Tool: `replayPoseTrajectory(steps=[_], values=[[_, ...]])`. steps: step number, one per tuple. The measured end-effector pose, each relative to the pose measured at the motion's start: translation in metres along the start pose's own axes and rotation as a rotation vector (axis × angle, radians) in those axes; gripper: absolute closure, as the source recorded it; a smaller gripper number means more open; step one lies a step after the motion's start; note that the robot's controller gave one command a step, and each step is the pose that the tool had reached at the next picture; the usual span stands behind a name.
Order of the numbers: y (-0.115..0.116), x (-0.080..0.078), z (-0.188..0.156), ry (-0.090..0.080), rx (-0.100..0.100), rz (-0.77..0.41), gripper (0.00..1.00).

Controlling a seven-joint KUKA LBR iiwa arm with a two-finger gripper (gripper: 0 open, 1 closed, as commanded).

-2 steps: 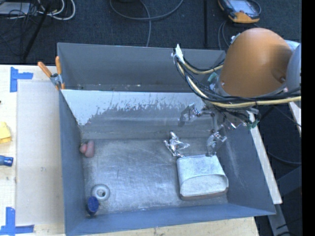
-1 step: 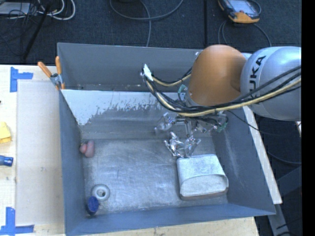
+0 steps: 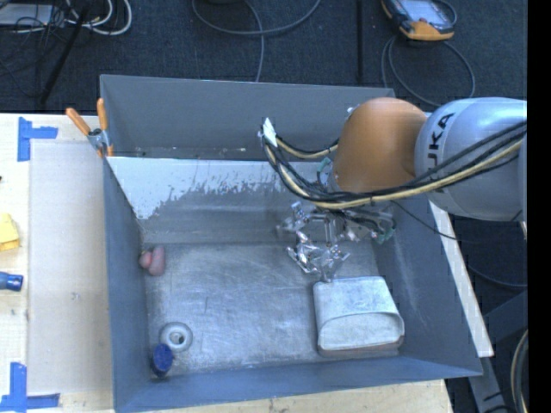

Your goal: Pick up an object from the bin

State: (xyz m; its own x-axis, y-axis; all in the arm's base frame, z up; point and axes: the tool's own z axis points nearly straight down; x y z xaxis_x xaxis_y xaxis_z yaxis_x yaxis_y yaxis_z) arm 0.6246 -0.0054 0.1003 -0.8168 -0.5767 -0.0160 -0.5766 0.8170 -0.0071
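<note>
Bin (image 3: 215, 196) floor is mostly bare, so I have room to work. My gripper (image 3: 320, 252) hangs right of the middle, at the far edge of a pale grey, box-like pad (image 3: 357, 317), the nearest thing. Whether the tool is spread or pressed together I cannot tell. I would centre over the pad's narrow width before going down. Well apart, at the left, lie a pink lump (image 3: 153, 261), a silver ring (image 3: 177, 337) and a blue piece (image 3: 161, 360).
</note>
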Motion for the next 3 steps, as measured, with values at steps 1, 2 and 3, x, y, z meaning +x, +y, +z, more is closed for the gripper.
replayPoseTrajectory(steps=[1,2,3], values=[[0.0,0.005,0.006,0.013,-0.007,0.006,1.0],[0.011,0.017,-0.075,0.009,-0.003,0.006,1.0],[0.012,0.018,-0.15,0.008,-0.002,-0.003,1.0]])
